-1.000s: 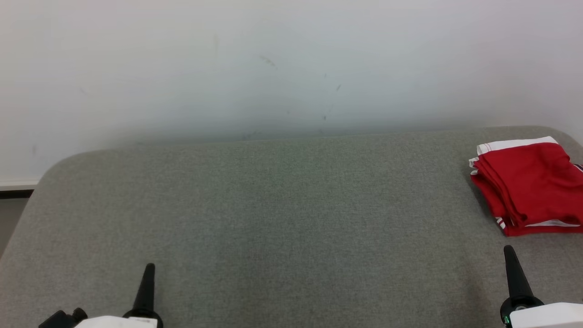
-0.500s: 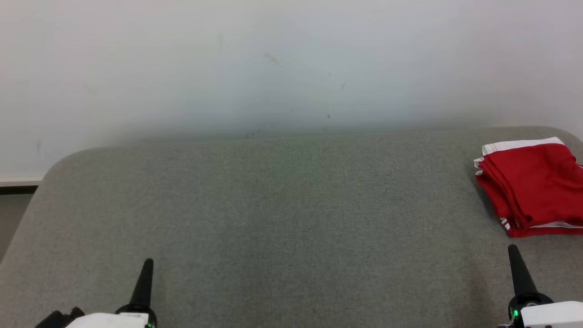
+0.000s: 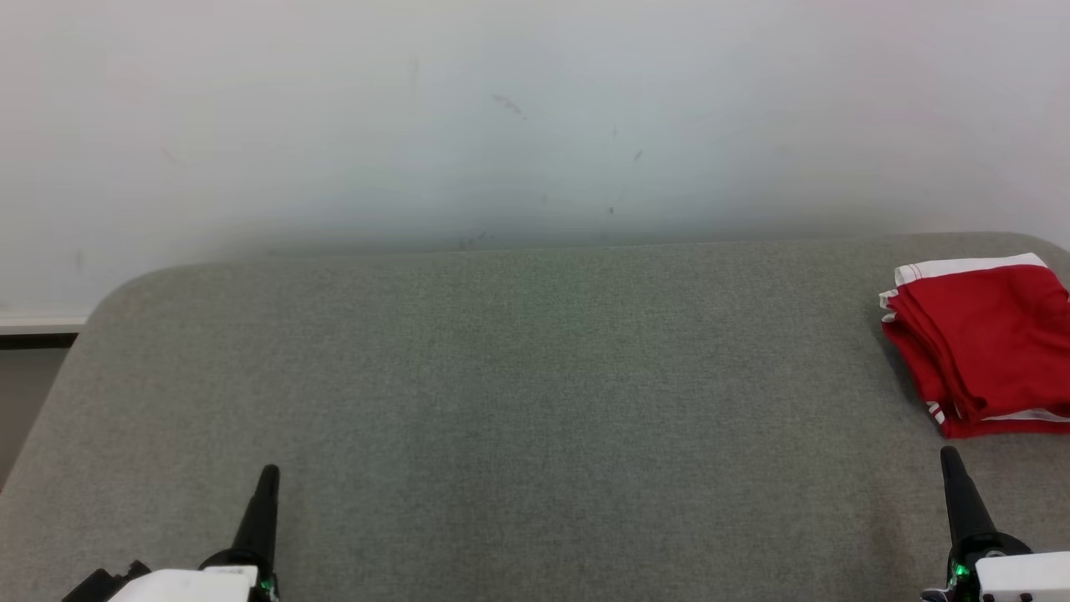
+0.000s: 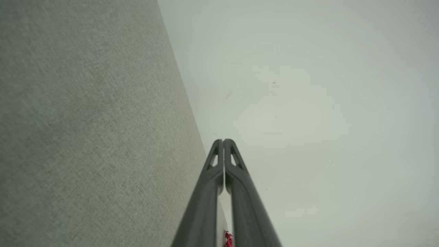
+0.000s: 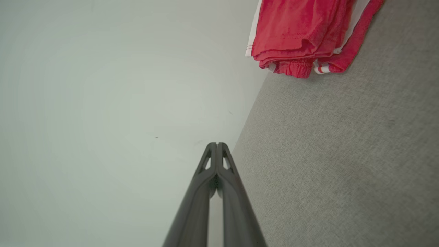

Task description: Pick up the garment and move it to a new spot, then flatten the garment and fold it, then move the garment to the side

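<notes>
the folded red garment (image 3: pixel 978 343) runs off the head view's right edge.

Grey cushion (image 3: pixel 501 376) lies open; folded garment (image 3: pixel 982 343) blocks only its far-right edge.

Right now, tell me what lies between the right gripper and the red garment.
Nothing but a short bare stretch of the grey cloth surface separates the right gripper from the folded red garment; the head view shows it.
</notes>
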